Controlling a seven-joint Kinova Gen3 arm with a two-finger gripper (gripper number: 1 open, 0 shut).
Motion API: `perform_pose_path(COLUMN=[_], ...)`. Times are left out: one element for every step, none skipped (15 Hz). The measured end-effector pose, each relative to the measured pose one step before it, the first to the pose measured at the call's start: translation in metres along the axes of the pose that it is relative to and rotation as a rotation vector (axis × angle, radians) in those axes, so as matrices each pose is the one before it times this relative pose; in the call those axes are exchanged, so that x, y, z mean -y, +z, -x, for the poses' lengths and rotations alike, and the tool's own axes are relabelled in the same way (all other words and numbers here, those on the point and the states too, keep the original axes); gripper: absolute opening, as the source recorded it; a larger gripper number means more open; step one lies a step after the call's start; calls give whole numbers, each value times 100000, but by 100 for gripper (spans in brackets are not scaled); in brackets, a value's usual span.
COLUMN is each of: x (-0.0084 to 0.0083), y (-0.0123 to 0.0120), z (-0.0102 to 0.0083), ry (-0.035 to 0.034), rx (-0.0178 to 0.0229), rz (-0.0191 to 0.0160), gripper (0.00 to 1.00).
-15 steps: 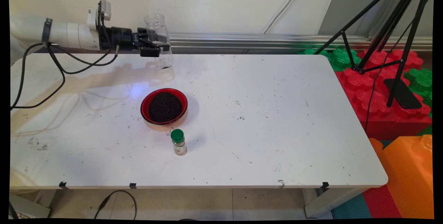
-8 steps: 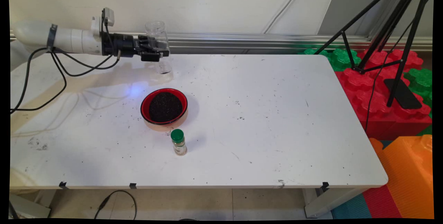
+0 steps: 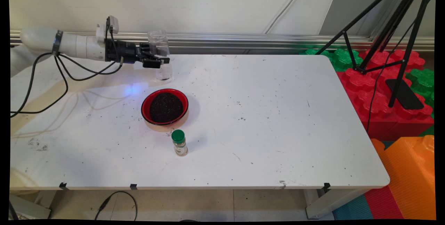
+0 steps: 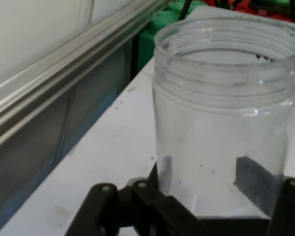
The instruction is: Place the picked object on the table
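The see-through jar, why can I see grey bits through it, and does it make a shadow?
Hand view: the clear jar is transparent, so a grey finger pad of the gripper shows through its wall. Main view: the jar casts only a faint shadow on the table, while the red bowl casts a darker one.

- No text, brand, number or sign can be read in either view.
- The small green-capped spice bottle point(image 3: 179, 143) on the worktop point(image 3: 264, 120) carries a label (its print is too small to make out).
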Motion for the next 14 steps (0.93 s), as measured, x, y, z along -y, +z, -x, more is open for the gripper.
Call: perform_pose_path(x=[44, 34, 22, 29, 18, 18, 5, 9, 3, -7, -5, -11, -34, -13], y=[70, 81, 52, 98, 75, 90, 68, 67, 47, 85, 94, 69, 38, 60], z=[210, 192, 153, 208, 127, 177, 137, 127, 80, 119, 94, 83, 55, 68], ry=[-111, -112, -59, -78, -47, -26, -28, -7, 66, 52, 41, 23, 71, 59], rx=[508, 465, 372, 522, 320, 453, 329, 281, 193, 267, 216, 160, 92, 140], rz=[-8, 30, -18, 28, 29, 14, 27, -2, -11, 36, 80, 32, -32, 18], gripper=[0, 0, 0, 0, 0, 0, 0, 0, 0, 100, 100, 100, 100, 100])
